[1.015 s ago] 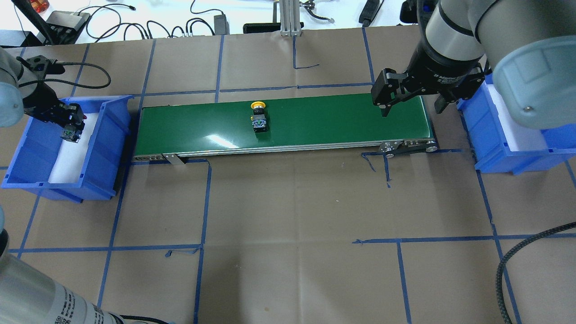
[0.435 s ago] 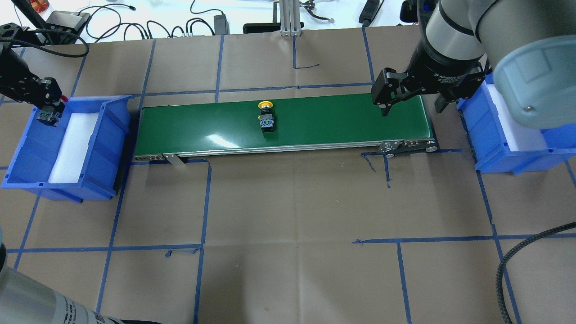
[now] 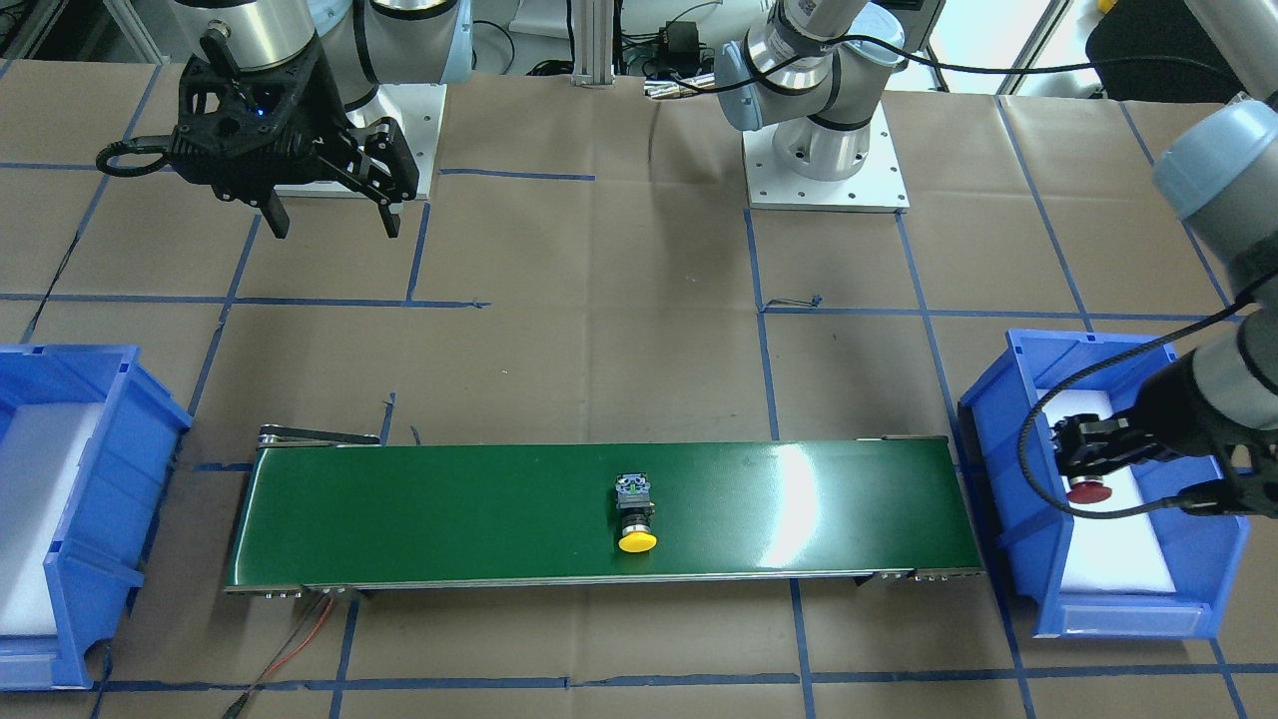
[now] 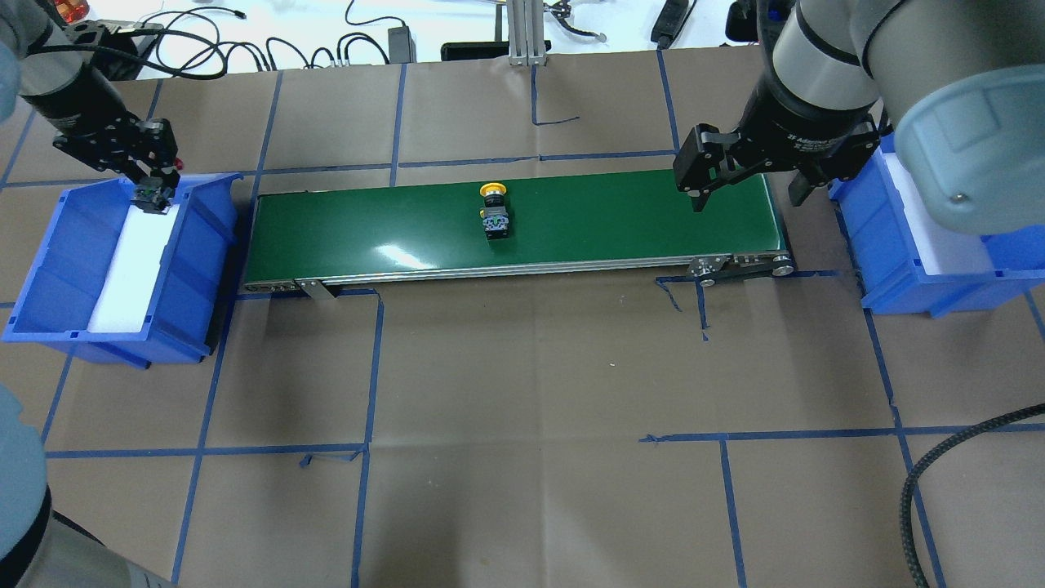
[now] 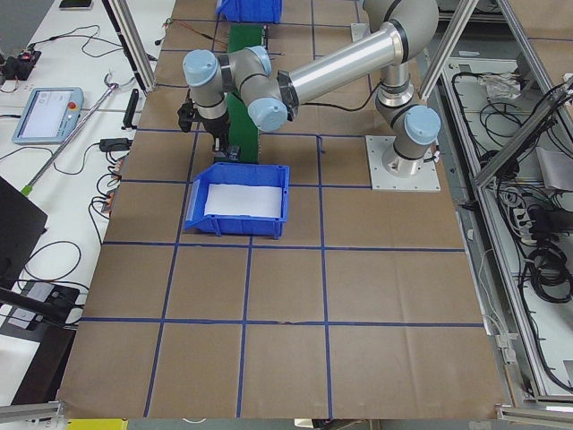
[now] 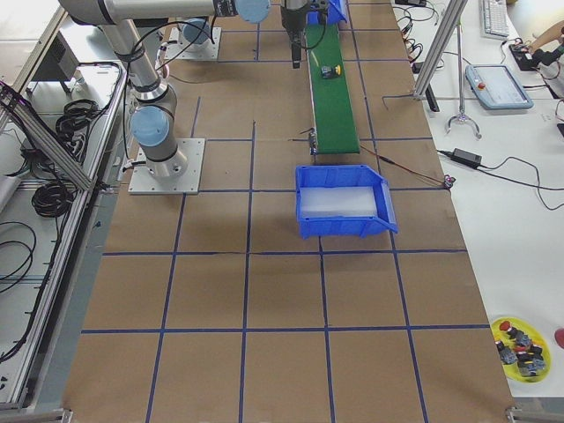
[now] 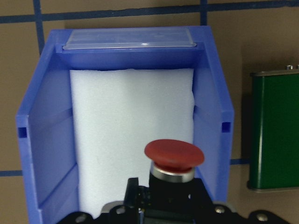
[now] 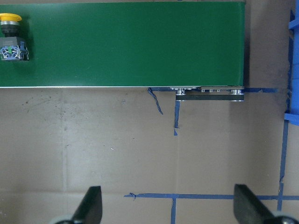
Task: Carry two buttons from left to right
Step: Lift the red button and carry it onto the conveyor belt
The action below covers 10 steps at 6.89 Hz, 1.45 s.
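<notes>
My left gripper (image 4: 152,181) is shut on the red button (image 3: 1088,491) and holds it above the far end of the left blue bin (image 4: 204,245). The left wrist view shows the button's red cap (image 7: 174,154) over the bin's white foam. The yellow button (image 4: 495,211) lies on its side near the middle of the green conveyor belt (image 4: 612,220), and also shows in the front view (image 3: 635,514) and at the left edge of the right wrist view (image 8: 10,35). My right gripper (image 4: 747,200) is open and empty above the table in front of the belt's right end.
The right blue bin (image 4: 890,245) with white foam stands just past the belt's right end, partly under my right arm. Brown paper with blue tape lines covers the table. Cables and devices lie along the far edge (image 4: 245,41).
My left gripper lifted the red button out of the left bin's middle, swung to the bin's far end, then towards the belt. The yellow button moved right along the belt. My right gripper stayed still.
</notes>
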Available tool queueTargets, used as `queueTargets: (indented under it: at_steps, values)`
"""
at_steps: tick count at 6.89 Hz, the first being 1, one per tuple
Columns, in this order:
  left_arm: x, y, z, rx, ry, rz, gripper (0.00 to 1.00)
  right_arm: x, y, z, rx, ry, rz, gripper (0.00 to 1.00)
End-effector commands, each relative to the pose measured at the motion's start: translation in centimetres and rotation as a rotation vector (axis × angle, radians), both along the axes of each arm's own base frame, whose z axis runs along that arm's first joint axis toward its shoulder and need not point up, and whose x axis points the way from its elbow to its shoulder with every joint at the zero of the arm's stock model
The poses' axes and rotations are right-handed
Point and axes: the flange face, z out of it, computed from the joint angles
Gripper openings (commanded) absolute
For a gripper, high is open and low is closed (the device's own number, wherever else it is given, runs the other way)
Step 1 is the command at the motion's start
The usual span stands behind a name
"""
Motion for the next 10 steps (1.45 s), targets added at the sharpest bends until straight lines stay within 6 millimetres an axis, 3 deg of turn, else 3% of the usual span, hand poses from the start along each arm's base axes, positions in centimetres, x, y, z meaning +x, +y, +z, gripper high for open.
queueTargets:
  at_steps: [1,3,5,9,10]
  values:
    - [-9.3,0.0,-2.5,0.032,-0.003,0.108,0.02,0.0,0.0,0.0,0.001,0.000,0.000,1.00]
    - [-10.5,0.1,-6.5,0.005,-0.009,0.130,0.02,0.0,0.1,0.0,-0.001,0.000,-0.001,1.00]
    - [-10.6,1.5,-11.1,-0.073,-0.026,0.129,0.03,0.0,0.0,0.2,-0.002,-0.002,-0.001,1.00]
    - [-10.6,1.7,-11.1,-0.087,-0.030,0.126,0.10,0.0,0.0,0.2,-0.002,-0.002,-0.001,1.00]
    - [-10.5,1.8,-11.3,-0.084,-0.027,0.124,0.33,0.0,0.1,0.1,-0.001,-0.002,-0.001,1.00]
